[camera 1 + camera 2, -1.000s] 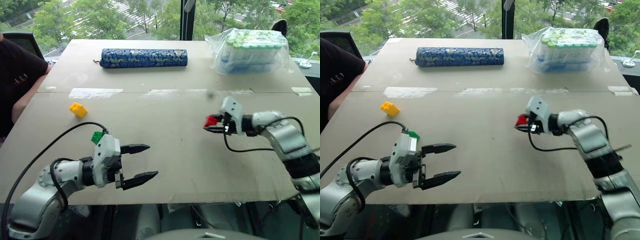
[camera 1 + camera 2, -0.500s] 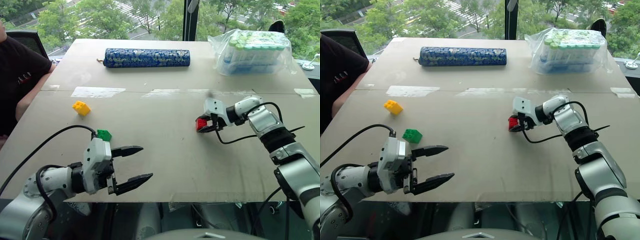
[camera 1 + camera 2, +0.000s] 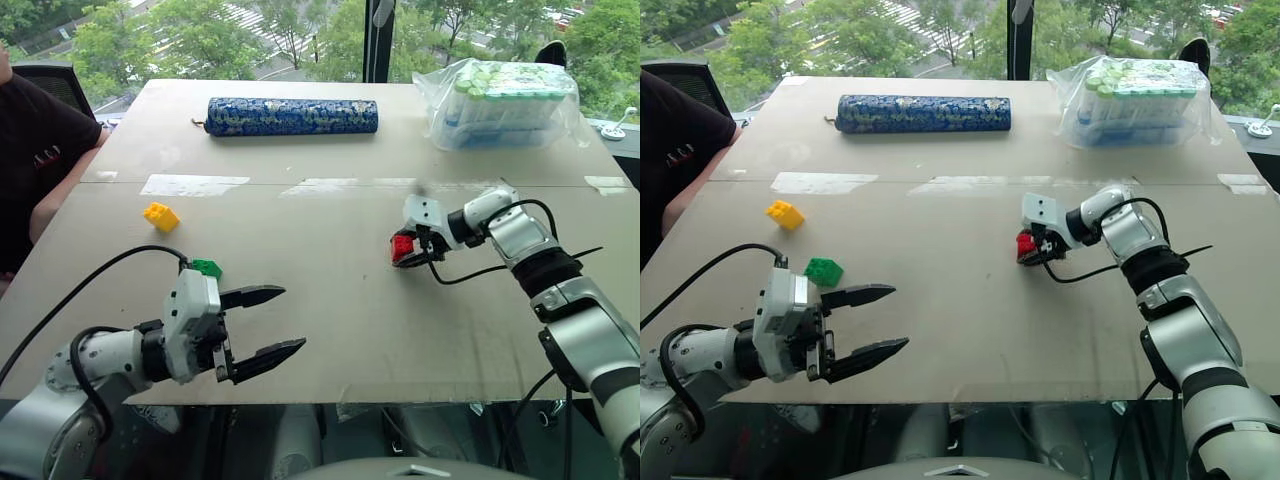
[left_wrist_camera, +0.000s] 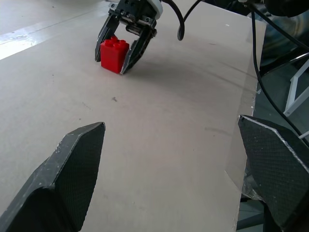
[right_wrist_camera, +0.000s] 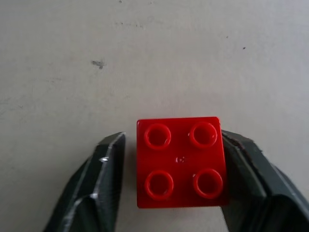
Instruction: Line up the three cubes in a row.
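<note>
Across the wide pale surface (image 3: 330, 300) you have the blue patterned roll (image 3: 292, 116) and the bagged pack of bottles (image 3: 505, 102) lying along the far edge, and a person's arm (image 3: 55, 195) resting at the robot's left rim. Your left tool (image 3: 265, 322) hangs over the near edge with its fingers spread wide and nothing between them. Your right tool (image 3: 412, 250) has come down from where it carried the red cube (image 3: 402, 247) a second ago, and the cube now sits on the surface right of centre, studs up. In the right wrist view the fingers have begun to part: a gap shows on one side of the cube, while the other finger looks to be touching it, though that is hard to call. So the red cube seems delivered, but it stands well apart from the green cube (image 3: 824, 270) and the yellow cube (image 3: 158, 216) on the left. No row exists yet.
</note>
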